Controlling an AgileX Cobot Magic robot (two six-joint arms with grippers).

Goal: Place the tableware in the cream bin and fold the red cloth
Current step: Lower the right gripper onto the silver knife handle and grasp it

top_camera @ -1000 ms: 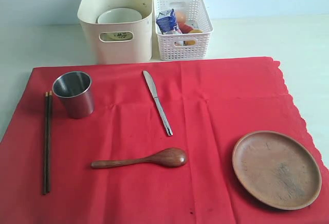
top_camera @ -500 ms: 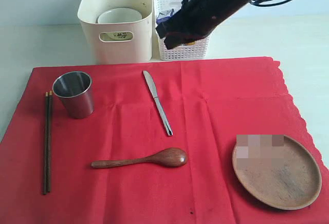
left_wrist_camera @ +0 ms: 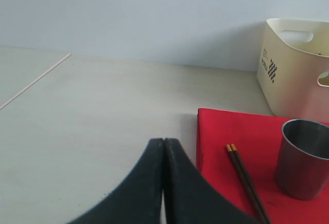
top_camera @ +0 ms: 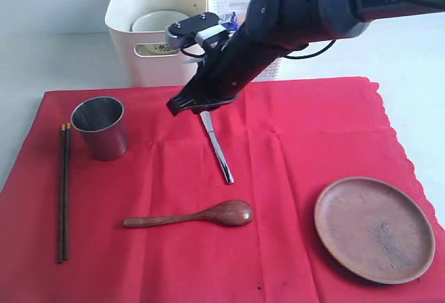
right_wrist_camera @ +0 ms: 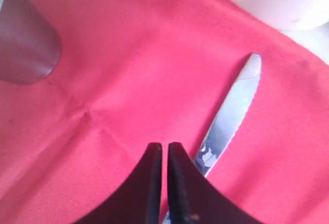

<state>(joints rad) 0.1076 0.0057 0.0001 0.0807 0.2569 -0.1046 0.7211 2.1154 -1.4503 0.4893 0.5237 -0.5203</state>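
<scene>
**Exterior view:** Red cloth (top_camera: 299,143) lies flat on the desk (top_camera: 417,53), w/ its scalloped edge on the view's right. Cup (top_camera: 101,127) stands upright nr the cloth's far-left corner. Chopsticks (top_camera: 63,192) run along the left edge, just beside the cup. Knife (top_camera: 219,151) lies mid-cloth, toward the far edge. Spoon (top_camera: 191,216) lies closer to the near edge, apart from the knife. Plate (top_camera: 374,228) sits at the near-right corner. Cream bin (top_camera: 156,63) stands on the desk behind the cloth's far edge, w/ a bowl (top_camera: 158,21) inside. A white basket (top_camera: 224,1) is just beside the bin, mostly hidden by the arm. Right end effector (top_camera: 175,106) hangs low over the cloth by the knife's far tip. It doesn't touch the cloth.

**Left wrist view:** Left end effector (left_wrist_camera: 163,143) has its fingers pressed together and holds nothing. It is over bare desk (left_wrist_camera: 103,111), off the cloth's (left_wrist_camera: 231,131) edge. Chopsticks (left_wrist_camera: 247,180), cup (left_wrist_camera: 303,157) & bin (left_wrist_camera: 293,70) are in sight.

**Right wrist view:** Right end effector (right_wrist_camera: 164,148) is narrow, w/ only a thin slit between the fingers, and empty. Knife (right_wrist_camera: 231,111) lies just beside it on the cloth (right_wrist_camera: 128,80). Cup (right_wrist_camera: 23,39) is further off.
</scene>
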